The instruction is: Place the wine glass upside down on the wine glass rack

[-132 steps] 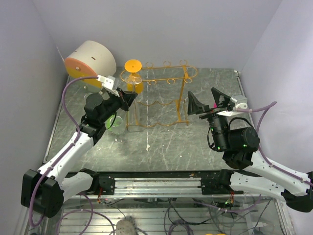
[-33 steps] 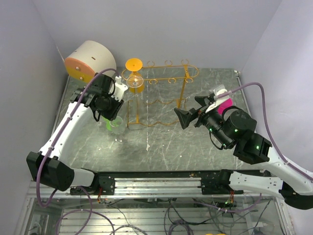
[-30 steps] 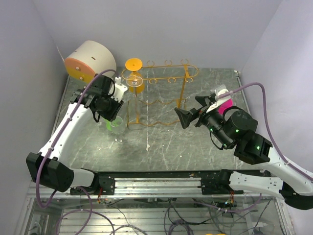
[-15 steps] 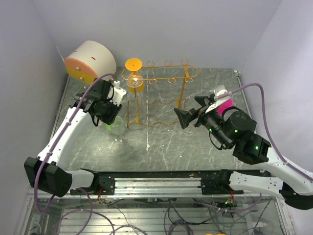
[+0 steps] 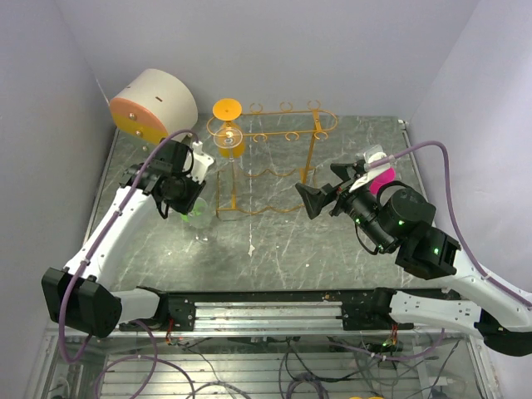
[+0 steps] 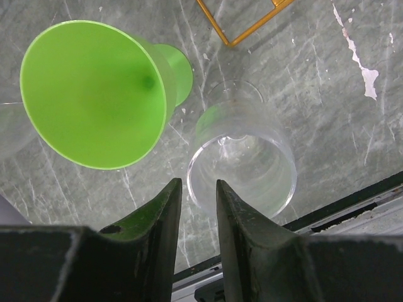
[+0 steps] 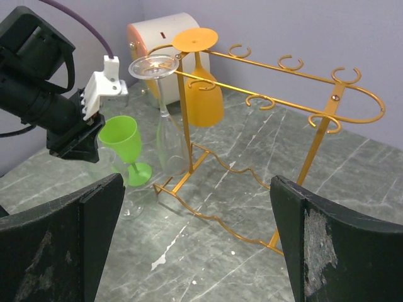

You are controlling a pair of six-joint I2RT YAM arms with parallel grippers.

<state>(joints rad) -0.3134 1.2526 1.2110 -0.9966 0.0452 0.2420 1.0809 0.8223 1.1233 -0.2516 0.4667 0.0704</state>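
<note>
The orange-gold wire rack (image 5: 283,133) stands at the back middle and also shows in the right wrist view (image 7: 296,78). An orange glass (image 7: 203,97) and a clear glass (image 7: 165,135) hang upside down at its left end. A clear wine glass (image 6: 242,157) stands upright on the table beside an upright green glass (image 6: 94,94), left of the rack. My left gripper (image 6: 198,189) points down at a slant over the clear glass's rim, jaws a narrow gap apart, holding nothing. My right gripper (image 7: 196,189) is wide open and empty, facing the rack from the right (image 5: 320,189).
A white cylinder with an orange face (image 5: 154,104) lies at the back left corner. A pink object (image 5: 382,179) sits behind the right arm. Walls close the table (image 5: 274,249) on three sides.
Since 4.4 s ago the left arm swung from facing the rack to point down over the glasses, and the right arm sank slightly toward the middle. In the last second the left gripper shifted slightly nearer.
</note>
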